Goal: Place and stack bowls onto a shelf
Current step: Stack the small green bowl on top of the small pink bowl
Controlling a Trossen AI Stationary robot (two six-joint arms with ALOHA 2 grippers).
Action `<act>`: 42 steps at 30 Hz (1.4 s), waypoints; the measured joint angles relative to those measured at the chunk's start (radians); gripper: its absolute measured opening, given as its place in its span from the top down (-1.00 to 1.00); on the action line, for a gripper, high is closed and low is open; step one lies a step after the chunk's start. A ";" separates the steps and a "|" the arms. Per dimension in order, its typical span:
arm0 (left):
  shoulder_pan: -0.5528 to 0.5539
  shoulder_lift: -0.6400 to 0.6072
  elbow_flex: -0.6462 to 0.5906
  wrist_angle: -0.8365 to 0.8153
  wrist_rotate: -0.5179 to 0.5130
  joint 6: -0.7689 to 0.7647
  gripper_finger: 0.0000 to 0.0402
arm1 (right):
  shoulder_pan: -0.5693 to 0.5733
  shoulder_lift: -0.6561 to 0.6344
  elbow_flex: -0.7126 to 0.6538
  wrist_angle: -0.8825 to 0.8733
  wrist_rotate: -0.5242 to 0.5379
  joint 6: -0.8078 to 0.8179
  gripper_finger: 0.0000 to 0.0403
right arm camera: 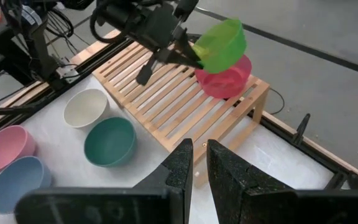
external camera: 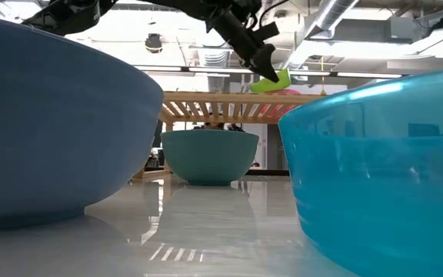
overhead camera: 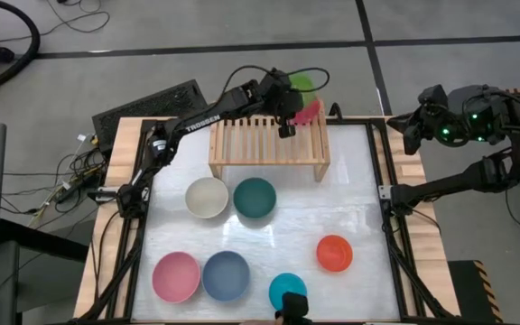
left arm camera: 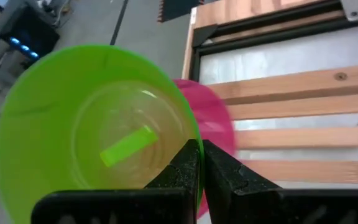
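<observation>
Eight plastic bowls share the scene, two of them at the light-wood shelf point(overhead camera: 269, 143) standing at the far edge of the white table point(overhead camera: 350, 217). White lettering reading "TROSSEN" runs along the left arm point(overhead camera: 201, 117), the only writing legible. The left gripper point(right arm camera: 188, 55) is clenched on the rim of the lime green bowl point(right arm camera: 221, 45), holding it tilted just above the magenta bowl point(right arm camera: 225, 79), which sits on the slatted top at the shelf's right end; whether the two bowls touch cannot be told. From the left wrist camera the lime green bowl's hollow appears to hold nothing but a bright reflection, with the magenta bowl peeking out behind it. On the table in front of the shelf, the cream bowl point(overhead camera: 207, 197) and dark green bowl point(overhead camera: 255, 197) sit side by side, both empty. Nearer the front edge, the pink bowl point(overhead camera: 176, 276) and slate blue bowl point(overhead camera: 226, 275) sit just beside each other, the teal bowl point(overhead camera: 288, 291) lies to their right, and the red-orange bowl point(overhead camera: 334, 253) stands apart toward the right side; all are empty. The right gripper point(right arm camera: 199, 163) waits off the table's right side, its fingers close together on nothing.
</observation>
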 joint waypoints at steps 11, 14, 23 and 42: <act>-0.011 0.015 0.000 -0.027 0.033 0.098 1.00 | 0.000 0.000 0.000 0.000 0.019 0.000 0.63; -0.014 0.015 0.000 -0.019 0.027 0.128 1.00 | 0.000 0.000 0.000 0.000 0.019 0.005 0.63; -0.014 0.015 0.000 -0.031 0.032 0.149 1.00 | 0.000 0.000 0.000 0.000 0.020 0.010 0.63; -0.022 0.014 0.000 -0.024 -0.032 0.178 0.56 | 0.000 -0.004 0.000 -0.001 0.020 -0.001 0.63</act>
